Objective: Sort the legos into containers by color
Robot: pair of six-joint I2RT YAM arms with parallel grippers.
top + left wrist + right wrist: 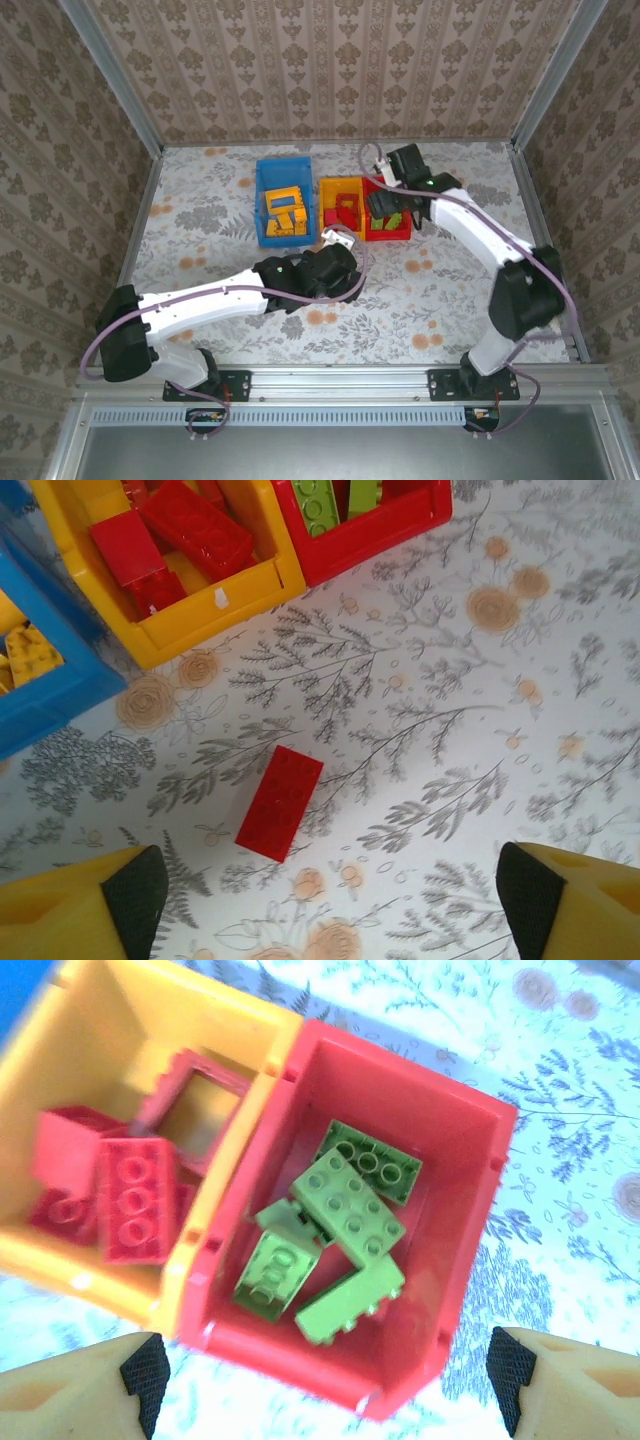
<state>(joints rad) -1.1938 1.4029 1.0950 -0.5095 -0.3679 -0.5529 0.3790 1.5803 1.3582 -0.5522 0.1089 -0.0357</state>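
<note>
A lone red lego (280,802) lies flat on the table, just ahead of my left gripper (330,900), which hangs open above the cloth with nothing between its fingers. Beyond the lego stand the blue bin (50,695) with yellow bricks, the yellow bin (210,605) with red bricks (190,525), and the red bin (370,535) with green ones. My right gripper (328,1375) is open and empty over the red bin (400,1090), looking down on several green legos (350,1205). Red legos (135,1200) fill the yellow bin (230,1010) beside it.
From above, the blue bin (283,163), yellow bin (338,183) and red bin (388,237) stand in a row toward the back of the table. The left gripper (335,255) sits just in front of them, the right gripper (385,205) over the red one. Patterned walls enclose the floral table.
</note>
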